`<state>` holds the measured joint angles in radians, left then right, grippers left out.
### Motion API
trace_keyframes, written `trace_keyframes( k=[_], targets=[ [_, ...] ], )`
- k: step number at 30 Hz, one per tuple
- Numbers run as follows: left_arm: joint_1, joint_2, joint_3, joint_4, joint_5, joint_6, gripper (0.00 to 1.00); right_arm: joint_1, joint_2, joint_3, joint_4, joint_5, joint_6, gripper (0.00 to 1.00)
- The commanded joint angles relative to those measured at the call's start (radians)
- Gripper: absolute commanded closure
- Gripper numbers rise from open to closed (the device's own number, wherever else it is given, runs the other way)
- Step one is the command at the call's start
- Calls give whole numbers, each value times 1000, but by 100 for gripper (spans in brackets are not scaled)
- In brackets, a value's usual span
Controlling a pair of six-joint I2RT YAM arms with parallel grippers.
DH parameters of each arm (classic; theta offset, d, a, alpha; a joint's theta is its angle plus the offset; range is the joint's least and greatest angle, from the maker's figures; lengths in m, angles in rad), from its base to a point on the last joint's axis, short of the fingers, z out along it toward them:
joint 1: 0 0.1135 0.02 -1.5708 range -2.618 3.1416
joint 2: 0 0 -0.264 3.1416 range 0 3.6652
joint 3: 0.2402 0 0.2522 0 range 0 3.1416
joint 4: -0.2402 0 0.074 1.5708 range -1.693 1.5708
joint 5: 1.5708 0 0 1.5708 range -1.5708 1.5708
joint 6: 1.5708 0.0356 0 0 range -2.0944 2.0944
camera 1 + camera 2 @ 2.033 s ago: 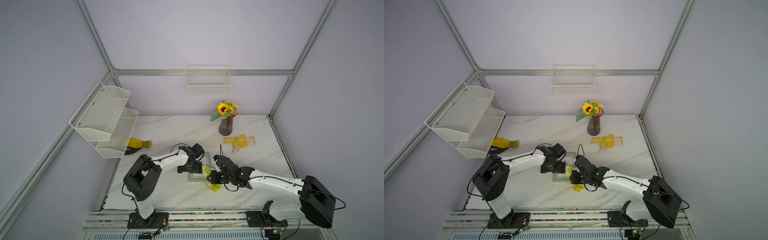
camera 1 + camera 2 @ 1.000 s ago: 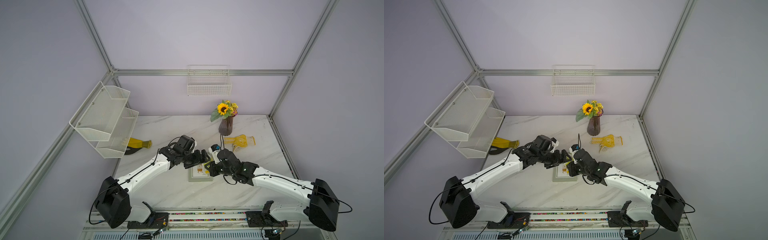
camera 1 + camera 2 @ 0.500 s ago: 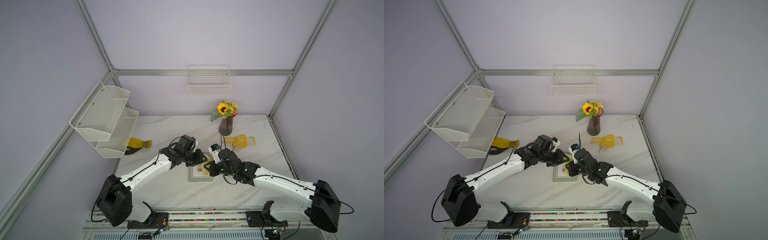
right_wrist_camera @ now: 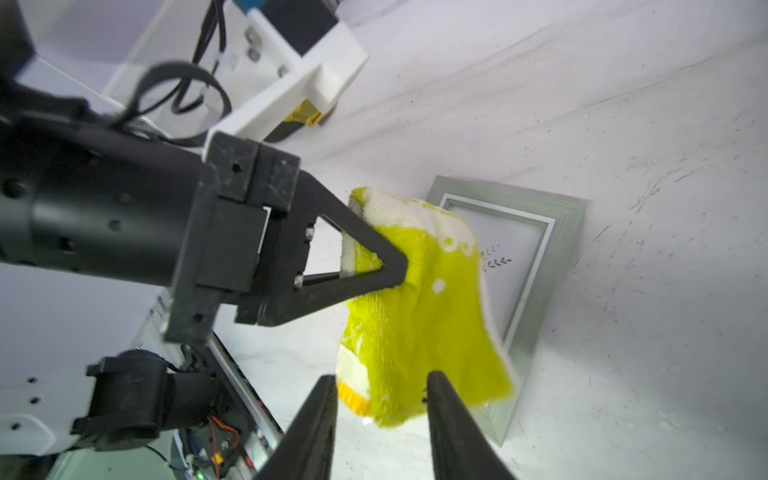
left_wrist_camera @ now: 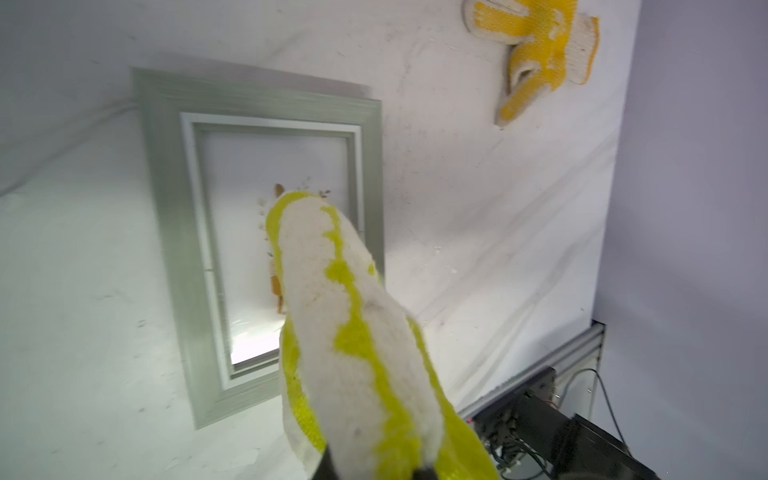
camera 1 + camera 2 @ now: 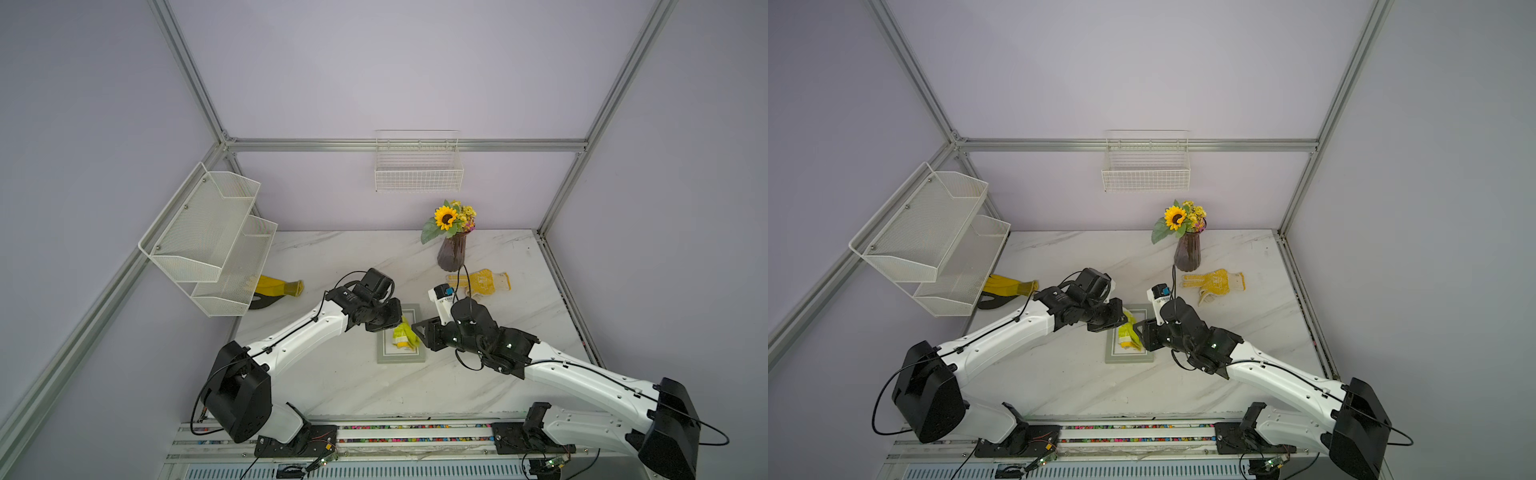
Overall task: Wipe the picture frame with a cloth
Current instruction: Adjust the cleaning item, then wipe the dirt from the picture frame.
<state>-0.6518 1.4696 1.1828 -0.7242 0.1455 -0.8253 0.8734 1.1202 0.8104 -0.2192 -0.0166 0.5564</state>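
marble table [image 6: 332, 386]: bare near strip, with the arm bases on the rail in front of it.

right gripper [image 4: 380, 386]: jaws parted, gripping nothing. the lower hem of the cloth hangs between the fingertips; whether it brushes one cannot be told.

left gripper [image 4: 392, 268]: clenched on the upper fold of the cloth and carrying it alone.

cloth [image 4: 424, 307]: yellow-green with white trim, bunched, hanging in the air over the middle of the frame. it appears clear of the glass.

picture frame [image 5: 164, 199]: flat on the table, print side up, between and below the two grippers.

step in hand (judged): the cloth is being settled into the left arm's sole grip; no wiping contact is made.

next move (judged): the right arm backs clear, or pins an edge of the frame. the left arm lowers the cloth until it presses on the glass, then sweeps across lightly enough that the frame does not slide.

knit glove [image 6: 484, 281]: beyond the frame, well apart from it.

vase of sunflowers [image 6: 451, 253]: behind the glove.

wire basket [image 6: 419, 174]: farthest, on the back wall.
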Motion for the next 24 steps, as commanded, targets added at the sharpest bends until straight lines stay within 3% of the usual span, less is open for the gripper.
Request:
trace_keyframes(
  k=[1,10,18,24],
  targets=[
    [9,-47,101,-184,-220,89,100,6,-5,0,-24,76,5,52],
    [9,-45,203,-392,-407,140,100,-30,262,43,-4,187,39,53],
    [10,-39,180,-481,-530,120,100,-78,412,39,67,126,62,49],
    [9,-3,166,-484,-540,106,100,-90,521,67,83,100,53,47]
  ],
)
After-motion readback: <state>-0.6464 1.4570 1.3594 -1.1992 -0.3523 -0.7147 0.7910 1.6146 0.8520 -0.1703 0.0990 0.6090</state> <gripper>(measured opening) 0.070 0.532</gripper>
